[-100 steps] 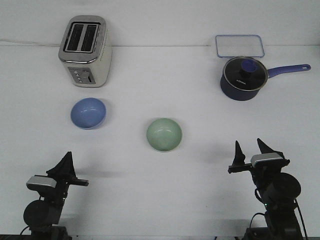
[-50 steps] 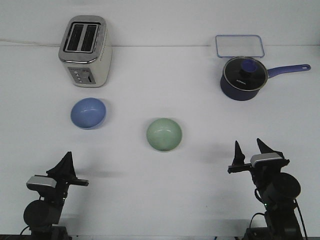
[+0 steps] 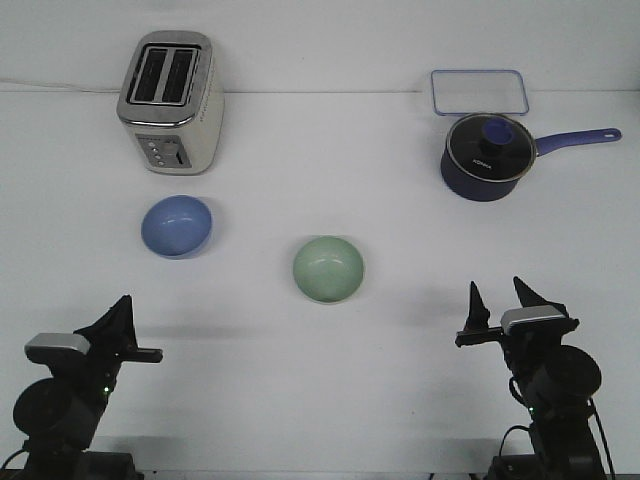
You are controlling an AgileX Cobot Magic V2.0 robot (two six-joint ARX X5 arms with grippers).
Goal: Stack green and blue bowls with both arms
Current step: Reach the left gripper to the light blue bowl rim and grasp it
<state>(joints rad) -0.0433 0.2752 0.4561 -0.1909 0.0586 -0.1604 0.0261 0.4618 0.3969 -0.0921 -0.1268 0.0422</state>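
The periwinkle blue bowl [image 3: 177,226] sits upright on the white table at the left, in front of the toaster. The pale green bowl [image 3: 328,269] sits upright near the table's middle, apart from the blue one. My left gripper [image 3: 118,318] is at the near left, well short of the blue bowl. It shows side-on as one dark pointed shape, so its opening does not show. My right gripper [image 3: 499,300] is at the near right, to the right of the green bowl. Its two fingers are spread and empty.
A silver two-slot toaster [image 3: 170,101] stands at the back left. A dark blue saucepan [image 3: 486,156] with a glass lid stands at the back right, handle pointing right. A clear rectangular container [image 3: 478,91] lies behind it.
My left arm has shifted to the left and turned a little. The right arm and both bowls have not moved.
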